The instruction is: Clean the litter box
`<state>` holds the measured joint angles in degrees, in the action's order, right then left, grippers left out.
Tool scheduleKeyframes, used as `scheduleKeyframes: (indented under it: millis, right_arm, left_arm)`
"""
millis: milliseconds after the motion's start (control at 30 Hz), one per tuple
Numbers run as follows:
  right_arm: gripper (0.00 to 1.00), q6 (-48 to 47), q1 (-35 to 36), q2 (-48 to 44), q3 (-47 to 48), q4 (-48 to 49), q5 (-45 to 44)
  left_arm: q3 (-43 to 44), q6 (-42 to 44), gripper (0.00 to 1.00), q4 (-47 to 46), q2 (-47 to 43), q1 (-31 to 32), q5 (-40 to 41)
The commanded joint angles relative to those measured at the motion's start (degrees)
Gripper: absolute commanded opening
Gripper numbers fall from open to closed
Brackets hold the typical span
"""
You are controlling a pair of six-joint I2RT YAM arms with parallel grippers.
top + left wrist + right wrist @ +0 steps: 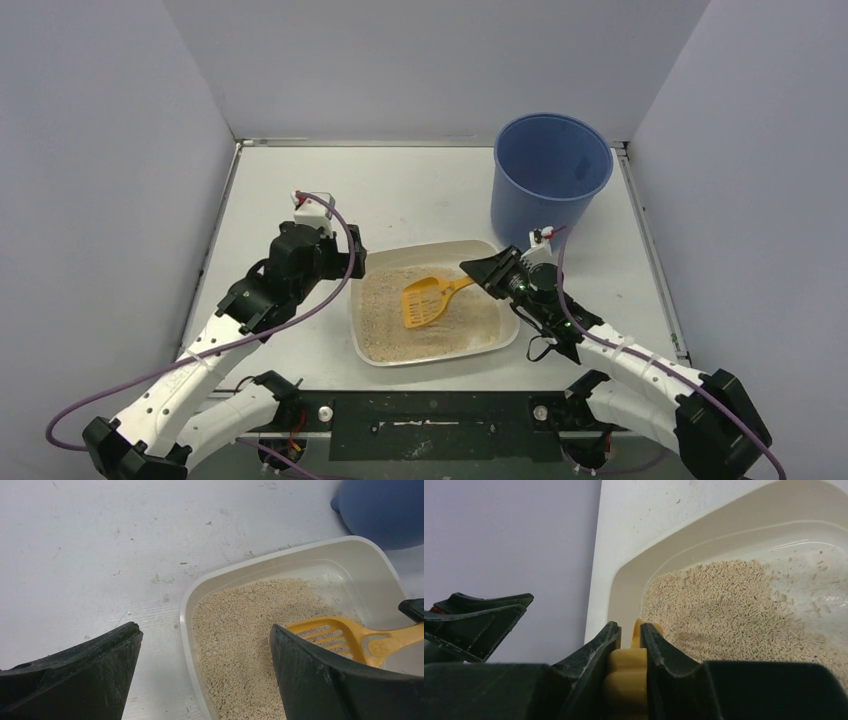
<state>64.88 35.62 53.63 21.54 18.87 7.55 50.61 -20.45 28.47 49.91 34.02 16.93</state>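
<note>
Litter box: shallow off-white plastic rectangular tray (pixel 430 248) at the middle of the grey table (pixel 300 190), between the two arms, long axis running left to right.
Litter: beige pellets (pixel 235 645) cover the left and near parts; the far right corner is nearly bare.
Scoop: small orange slotted plastic scoop (pixel 425 302), blade over the litter near the tray's centre; whether it touches cannot be told. The handle points right and slightly away.
Right end effector (pixel 478 280): clenched on the end of the scoop handle, over the tray's right side.
Left end effector (pixel 357 262): released and holding nothing; it straddles the tray's left rim, one finger over the table, the other over the litter.
Bucket: tall blue round plastic bucket (pixel 552 170), behind and to the right of the tray, just beyond the right end effector.
Deciding relation: the litter lies left of the right end effector, along the scoop's own axis, and the bucket lies on the right arm's side, so scooping and dumping probably both fall to the right arm.
</note>
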Motion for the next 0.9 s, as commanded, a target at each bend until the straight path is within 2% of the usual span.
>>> scheduleKeyframes:
  millis: [0,233,467,500,600,733,867]
  right_arm:
    - [0.0,5.7,0.9,4.2,-1.7,17.2,-2.3]
    - [0.0,7.9,2.0,16.6,-1.3,28.8,-1.1]
    - [0.04,6.6,2.8,24.1,0.8,31.3,-0.8]
    - [0.07,6.5,2.8,24.8,0.7,31.6,-0.6]
    - [0.27,6.1,2.7,25.9,0.6,31.5,-0.5]
    - [0.46,4.8,2.6,24.6,0.5,27.7,-1.3]
    - [0.54,3.0,2.4,20.4,0.0,23.0,-3.1]
  left_arm:
    - [0.1,-0.1,0.97,-1.5,0.5,-0.9,-0.5]
    - [-0.1,-0.3,0.97,-1.8,1.8,-2.1,-2.0]
    - [-0.1,-0.5,0.97,-2.1,2.7,-3.1,-2.6]
    - [-0.2,-0.5,0.97,-2.1,2.8,-3.2,-2.6]
    - [-0.2,-0.4,0.97,-2.2,3.2,-3.5,-2.9]
    - [-0.2,-0.5,0.97,-2.4,3.4,-3.9,-3.3]
    - [-0.2,-0.4,0.97,-2.3,3.3,-4.0,-3.3]
